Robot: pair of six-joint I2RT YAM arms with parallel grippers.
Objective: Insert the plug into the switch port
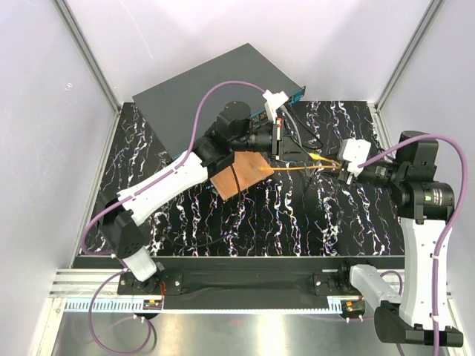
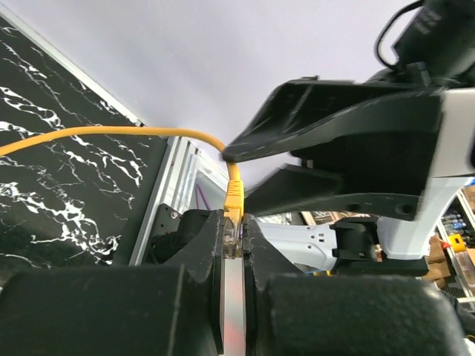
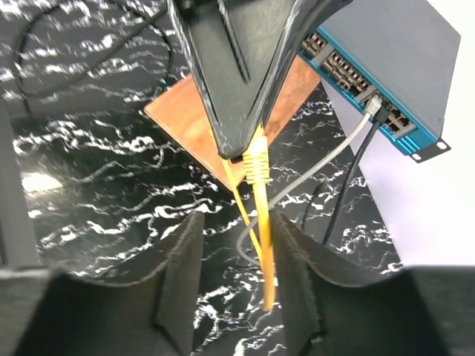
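I judged the plug light and rigid, its cable floppy; my left gripper pinched the plug body, right gripper spread around the cable.

The clear, yellow-booted plug is held well apart from the switch, a flat blue-grey box with a teal socket face, laid askew at far left.

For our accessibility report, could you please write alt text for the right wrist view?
The left end effector reaches in from the top, shut on a yellow plug whose cable runs between the open fingers of the right end effector. At upper right lies the teal-fronted switch, a grey cable and a black cable plugged into it; a brown board lies behind.
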